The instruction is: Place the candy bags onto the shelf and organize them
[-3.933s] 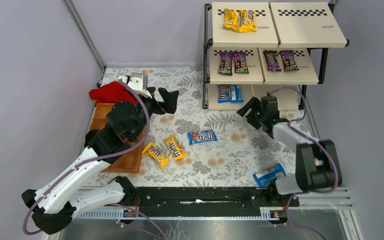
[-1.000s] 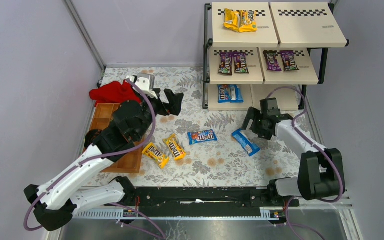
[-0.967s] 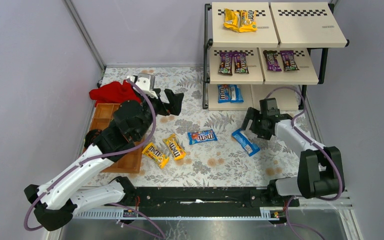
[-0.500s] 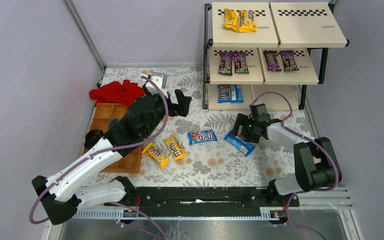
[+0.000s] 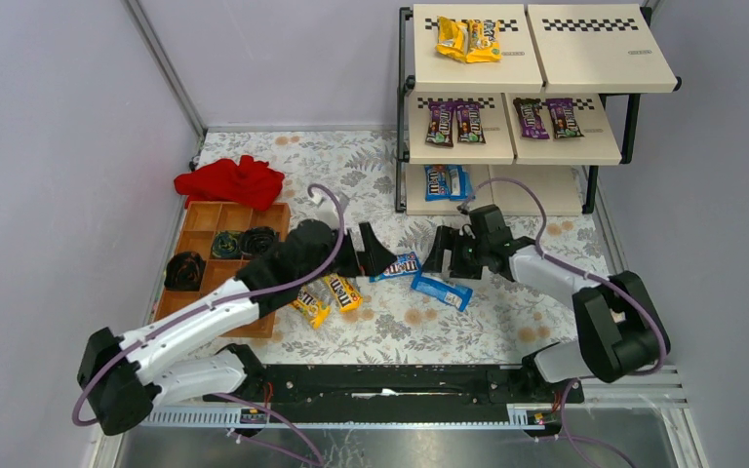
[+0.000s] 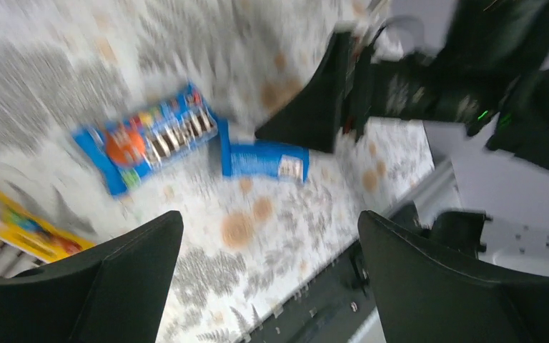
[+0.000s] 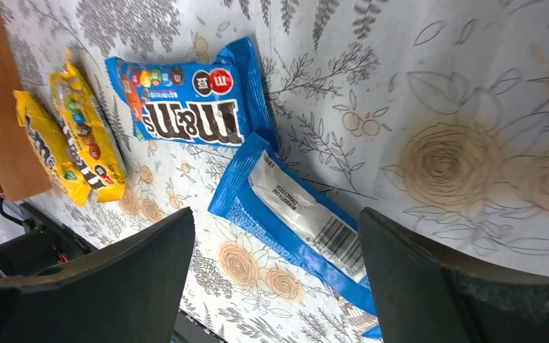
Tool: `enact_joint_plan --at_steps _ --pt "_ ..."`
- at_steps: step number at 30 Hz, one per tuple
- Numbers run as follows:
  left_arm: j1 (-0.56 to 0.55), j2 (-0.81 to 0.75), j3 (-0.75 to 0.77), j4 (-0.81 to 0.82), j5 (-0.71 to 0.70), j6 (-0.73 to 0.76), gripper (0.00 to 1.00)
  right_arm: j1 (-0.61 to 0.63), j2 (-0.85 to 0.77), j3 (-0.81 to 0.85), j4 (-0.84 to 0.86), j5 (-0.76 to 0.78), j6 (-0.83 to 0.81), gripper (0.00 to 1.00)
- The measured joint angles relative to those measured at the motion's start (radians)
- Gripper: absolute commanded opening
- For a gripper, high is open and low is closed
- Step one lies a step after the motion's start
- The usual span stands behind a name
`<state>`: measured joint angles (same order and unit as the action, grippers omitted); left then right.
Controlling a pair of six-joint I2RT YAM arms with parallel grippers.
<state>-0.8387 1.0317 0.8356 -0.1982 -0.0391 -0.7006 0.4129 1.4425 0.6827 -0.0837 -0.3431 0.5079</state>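
A blue M&M's candy bag (image 5: 397, 265) lies face up on the floral mat. A second blue candy bag (image 5: 441, 290) lies face down just right of it. Two yellow bags (image 5: 341, 291) (image 5: 307, 304) lie to their left. My left gripper (image 5: 364, 258) is open and empty, high above the blue bag's left end. My right gripper (image 5: 447, 261) is open and empty just above the face-down bag (image 7: 300, 214). The right wrist view also shows the M&M's bag (image 7: 186, 107). The shelf (image 5: 585, 156) holds yellow bags (image 5: 468, 39) on top, purple-brown bags (image 5: 453, 122) in the middle and blue bags (image 5: 446, 181) at the bottom.
A brown wooden tray (image 5: 254, 322) with dark rolled items (image 5: 185, 268) stands at the left, with a red cloth (image 5: 229, 180) behind it. The two grippers face each other closely over the blue bags. The left wrist view (image 6: 271, 257) is motion-blurred. Walls close in left and right.
My left arm swung from the red cloth right and down to the M&M's bag. My right gripper moved left, and the face-down blue bag came from the near right corner to beside the M&M's bag.
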Motion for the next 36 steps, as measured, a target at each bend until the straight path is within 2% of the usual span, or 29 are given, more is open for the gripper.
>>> enact_joint_plan --at_steps 4,8,13,19,27,36 --pt "-0.002 0.05 -0.193 0.144 0.138 -0.183 0.85 -0.075 -0.075 -0.021 0.0 -0.028 -0.025 0.89" --pt "-0.014 0.177 -0.291 0.299 0.201 -0.324 0.77 -0.159 -0.1 -0.069 0.016 -0.073 -0.035 0.84" --pt "-0.03 0.365 -0.292 0.485 0.206 -0.419 0.68 -0.163 -0.104 -0.14 0.029 -0.121 -0.037 0.84" --pt "-0.05 0.564 -0.265 0.636 0.204 -0.481 0.61 -0.163 -0.14 -0.187 0.045 -0.148 -0.033 0.84" --pt "-0.056 0.679 -0.207 0.705 0.18 -0.513 0.56 -0.163 -0.148 -0.195 0.071 -0.156 -0.033 0.83" --pt "-0.055 0.739 -0.171 0.769 0.153 -0.532 0.48 -0.163 -0.148 -0.195 0.061 -0.156 -0.042 0.83"
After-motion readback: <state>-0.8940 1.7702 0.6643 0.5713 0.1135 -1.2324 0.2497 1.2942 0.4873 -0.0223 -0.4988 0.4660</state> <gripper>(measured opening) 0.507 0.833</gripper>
